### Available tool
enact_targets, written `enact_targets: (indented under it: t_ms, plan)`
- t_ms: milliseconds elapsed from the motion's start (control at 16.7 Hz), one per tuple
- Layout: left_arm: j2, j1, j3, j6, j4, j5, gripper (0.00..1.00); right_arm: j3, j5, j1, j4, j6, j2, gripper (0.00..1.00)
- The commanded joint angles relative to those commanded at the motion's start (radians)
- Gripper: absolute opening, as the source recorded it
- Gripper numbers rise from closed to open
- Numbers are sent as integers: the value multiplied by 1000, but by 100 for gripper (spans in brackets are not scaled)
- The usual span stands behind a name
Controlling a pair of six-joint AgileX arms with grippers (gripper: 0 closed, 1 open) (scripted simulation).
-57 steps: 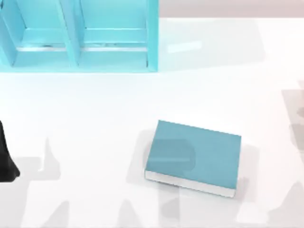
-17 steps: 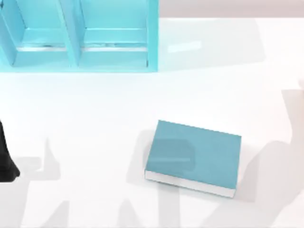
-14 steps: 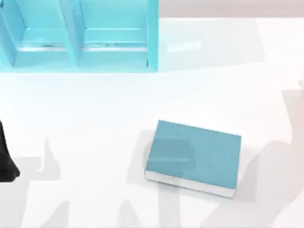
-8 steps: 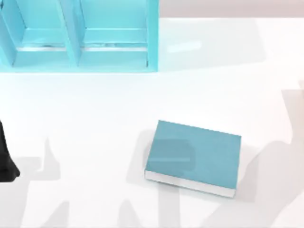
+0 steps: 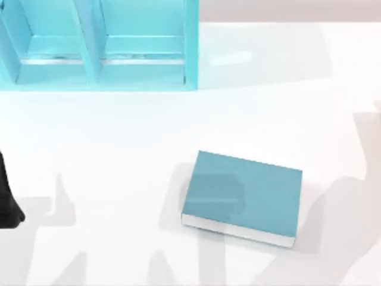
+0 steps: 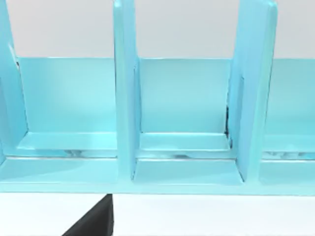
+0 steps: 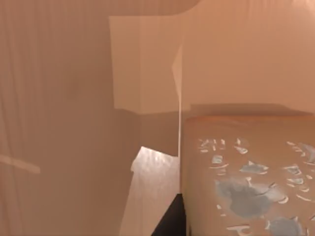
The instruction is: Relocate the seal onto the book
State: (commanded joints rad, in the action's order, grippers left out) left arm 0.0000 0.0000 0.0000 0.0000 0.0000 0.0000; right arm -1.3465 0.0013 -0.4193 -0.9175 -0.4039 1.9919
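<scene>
Flat teal-covered book [image 5: 241,195] lay below-right of teal compartment shelf [image 5: 98,44]; L arm [image 5: 8,196] parked left of book; grip state: can't tell.

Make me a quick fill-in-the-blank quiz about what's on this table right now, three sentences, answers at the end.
1. The book has a ____ cover.
2. The shelf unit stands at the table's far ____ corner in the top view.
3. The left arm sits at the table's ____ edge in the top view.

Missing words: teal; left; left
</scene>
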Motion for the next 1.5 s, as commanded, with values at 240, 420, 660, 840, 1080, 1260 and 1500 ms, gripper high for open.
enact_targets:
  t_ms: [240,420,660,840,1080,1260,1500]
  plan:
    - [0,0,0,0,0,0,100,-15,0,2,-11,15,-1,0]
    - [0,0,0,0,0,0,100,-107,-7,20,-64,109,3,0]
    - [0,0,0,0,0,0,100,-254,-12,107,-210,284,-22,0]
    - [0,0,0,0,0,0,100,-316,-9,232,-358,373,-78,0]
    - [0,0,0,0,0,0,100,-341,0,384,-509,407,-165,0]
    - [0,0,0,0,0,0,100,-354,3,418,-543,416,-190,0]
    - [0,0,0,0,0,0,100,-351,1,416,-540,419,-184,0]
